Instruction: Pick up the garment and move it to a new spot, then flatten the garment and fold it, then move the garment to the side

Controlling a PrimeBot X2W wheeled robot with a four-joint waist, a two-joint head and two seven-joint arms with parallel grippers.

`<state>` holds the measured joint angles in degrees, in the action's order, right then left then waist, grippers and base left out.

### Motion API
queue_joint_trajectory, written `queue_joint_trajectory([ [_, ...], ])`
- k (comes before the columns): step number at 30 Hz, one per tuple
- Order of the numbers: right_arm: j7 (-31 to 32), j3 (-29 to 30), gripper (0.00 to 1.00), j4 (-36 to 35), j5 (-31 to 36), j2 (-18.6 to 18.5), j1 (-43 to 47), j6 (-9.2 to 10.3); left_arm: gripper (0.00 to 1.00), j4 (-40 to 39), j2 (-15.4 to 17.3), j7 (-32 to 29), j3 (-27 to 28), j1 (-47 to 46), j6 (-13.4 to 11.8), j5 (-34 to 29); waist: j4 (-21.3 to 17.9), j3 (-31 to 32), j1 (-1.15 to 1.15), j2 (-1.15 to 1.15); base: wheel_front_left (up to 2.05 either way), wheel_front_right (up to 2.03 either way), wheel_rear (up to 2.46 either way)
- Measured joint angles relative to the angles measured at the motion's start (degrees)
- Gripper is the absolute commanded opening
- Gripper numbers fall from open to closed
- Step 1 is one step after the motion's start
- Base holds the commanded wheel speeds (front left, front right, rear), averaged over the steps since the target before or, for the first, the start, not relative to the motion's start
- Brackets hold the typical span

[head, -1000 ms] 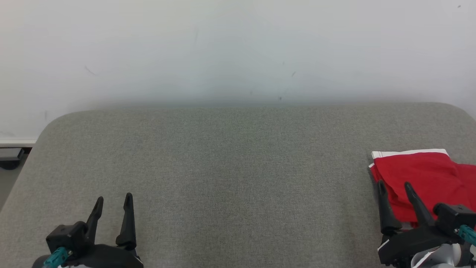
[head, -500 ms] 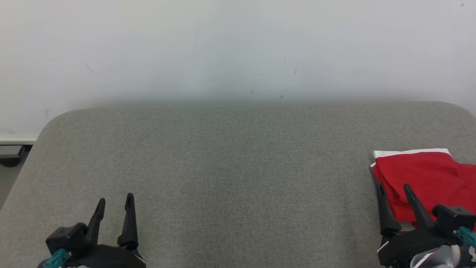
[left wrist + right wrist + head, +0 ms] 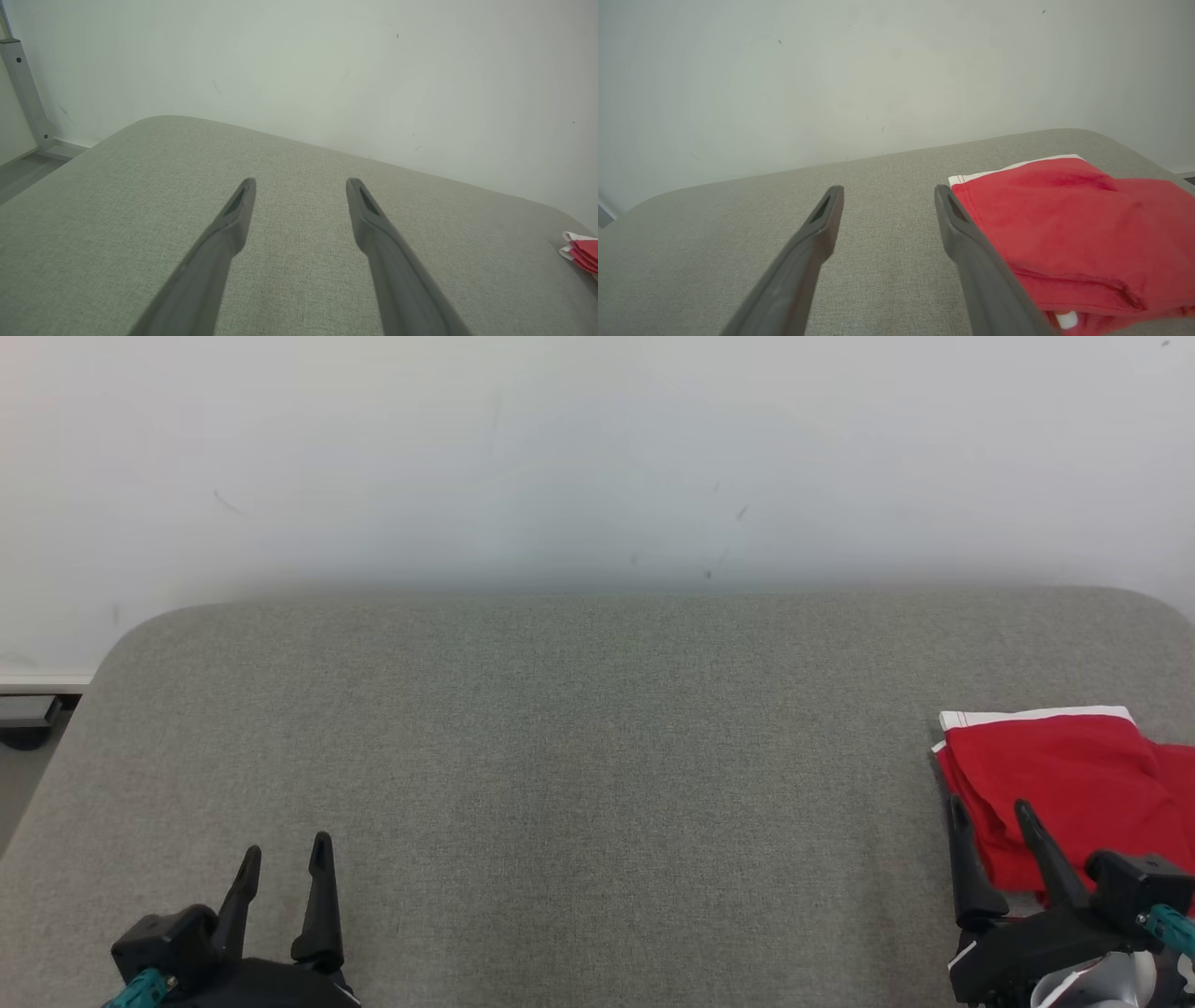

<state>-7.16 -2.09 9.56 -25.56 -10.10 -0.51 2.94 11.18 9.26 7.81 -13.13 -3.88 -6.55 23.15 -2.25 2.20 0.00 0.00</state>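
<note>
– Jaws, both arms: report state.
– Left jaws: spread wide, empty, low over the bare table at the near left. Right jaws: spread wide, empty, at the near right.
– Position of the garment?
– The red garment, with a white band along its far side, lies in layers at the table's right side and runs out of the head view. In the right wrist view it lies beside the right finger, not between the two fingers. Contact cannot be confirmed.
– Failure modes from here?
– One: closing in the present alignment probably catches nothing, or only the hem, because the cloth sits outside the gap.
Two: a pinch on the top layer alone would likely let the lower layers drop open or drag on the table's fabric cover.
Three: a sideways nudge from the right finger could slide the stack toward the table's rounded right edge, which looks near.
Four: the left jaws are well apart from the garment, so any two-arm lift depends on a long reach across.
</note>
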Motion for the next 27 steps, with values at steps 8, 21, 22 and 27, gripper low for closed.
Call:
queue_joint_trajectory([
  [8,0.18,-0.53,0.0,3.39,-0.08,1.49,2.66,0.07,0.0,3.16,-1.1,-0.21,-0.65,2.6,0.01,0.02,0.0,-0.01,0.0,0.0,0.0,0.0,0.0],
  [21,2.19,0.93,0.0,3.94,-7.81,2.14,2.28,-0.94,0.0,3.76,-1.91,-2.23,1.76,2.48,1.6,7.99,0.31,-0.31,0.0,0.0,0.0,0.0,0.0],
  [22,2.42,1.08,0.0,3.99,-8.69,2.22,2.25,-0.97,0.0,3.83,-1.93,-2.31,1.96,2.47,1.63,8.59,0.34,-0.34,0.0,0.0,0.0,0.0,0.0],
  [27,3.18,1.67,0.0,4.45,-12.14,2.6,2.1,-1.51,0.0,4.03,-2.09,-3.14,3.14,2.43,2.55,12.21,0.45,-0.45,0.0,0.0,0.0,0.0,0.0],
])
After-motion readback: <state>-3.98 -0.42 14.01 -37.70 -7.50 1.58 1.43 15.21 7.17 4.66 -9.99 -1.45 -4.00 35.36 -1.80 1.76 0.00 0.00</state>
